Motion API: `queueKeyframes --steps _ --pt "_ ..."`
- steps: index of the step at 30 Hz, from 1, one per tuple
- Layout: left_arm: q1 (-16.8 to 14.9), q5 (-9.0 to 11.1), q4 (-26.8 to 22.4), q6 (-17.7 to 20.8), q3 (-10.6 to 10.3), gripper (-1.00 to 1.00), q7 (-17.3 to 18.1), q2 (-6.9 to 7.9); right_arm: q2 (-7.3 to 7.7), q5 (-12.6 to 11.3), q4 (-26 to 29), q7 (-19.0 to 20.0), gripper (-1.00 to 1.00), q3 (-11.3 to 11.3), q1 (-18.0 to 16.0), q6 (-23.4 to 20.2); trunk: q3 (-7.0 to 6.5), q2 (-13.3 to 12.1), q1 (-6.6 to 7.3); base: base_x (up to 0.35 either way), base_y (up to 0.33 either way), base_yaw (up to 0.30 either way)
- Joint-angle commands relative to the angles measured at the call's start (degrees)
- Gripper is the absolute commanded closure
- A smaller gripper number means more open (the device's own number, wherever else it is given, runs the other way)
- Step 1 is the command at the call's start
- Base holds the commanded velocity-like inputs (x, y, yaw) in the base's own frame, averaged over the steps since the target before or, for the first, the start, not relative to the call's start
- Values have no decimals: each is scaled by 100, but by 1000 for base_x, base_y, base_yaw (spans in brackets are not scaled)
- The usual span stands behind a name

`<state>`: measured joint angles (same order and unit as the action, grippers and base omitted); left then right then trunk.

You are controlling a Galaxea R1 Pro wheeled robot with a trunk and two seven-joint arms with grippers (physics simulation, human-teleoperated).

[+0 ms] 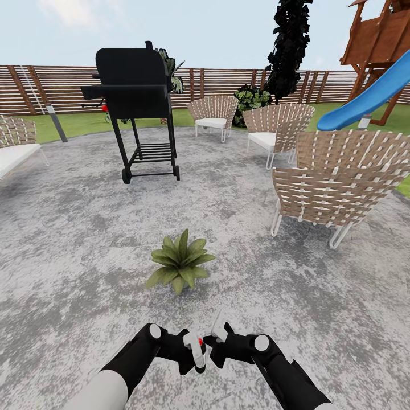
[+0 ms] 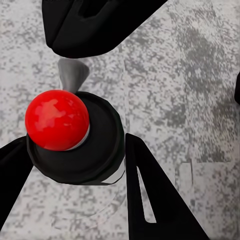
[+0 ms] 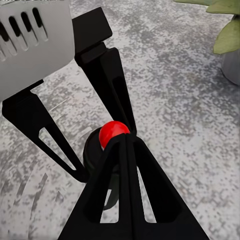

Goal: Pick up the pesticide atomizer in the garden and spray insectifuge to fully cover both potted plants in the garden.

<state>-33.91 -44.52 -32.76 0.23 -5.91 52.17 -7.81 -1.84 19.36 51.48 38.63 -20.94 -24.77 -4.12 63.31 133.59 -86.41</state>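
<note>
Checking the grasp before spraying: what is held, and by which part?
The left pincer grips the pesticide atomizer around its dark body, below the red ball; the right pincer holds nothing.

— What is carried by the round, mottled grey paved patio (image 1: pixel 74 250)?

— A small green leafy potted plant (image 1: pixel 180 262) is set near its middle (pot hidden); a black wheeled barbecue grill (image 1: pixel 136 108) and woven tan wire-legged chairs (image 1: pixel 336 182) are stood farther back.
</note>
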Motion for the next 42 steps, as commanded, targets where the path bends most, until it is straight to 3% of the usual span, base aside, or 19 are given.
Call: queueKeyframes --steps 1,42 --pt "-1 -31 -11 1 2 100 21 -1 -1 15 11 22 100 3 -1 -36 5 2 1 0 0 0" --pt "-1 -13 -3 -1 3 100 30 -45 42 24 -24 24 100 3 -1 -27 5 2 1 0 0 0"
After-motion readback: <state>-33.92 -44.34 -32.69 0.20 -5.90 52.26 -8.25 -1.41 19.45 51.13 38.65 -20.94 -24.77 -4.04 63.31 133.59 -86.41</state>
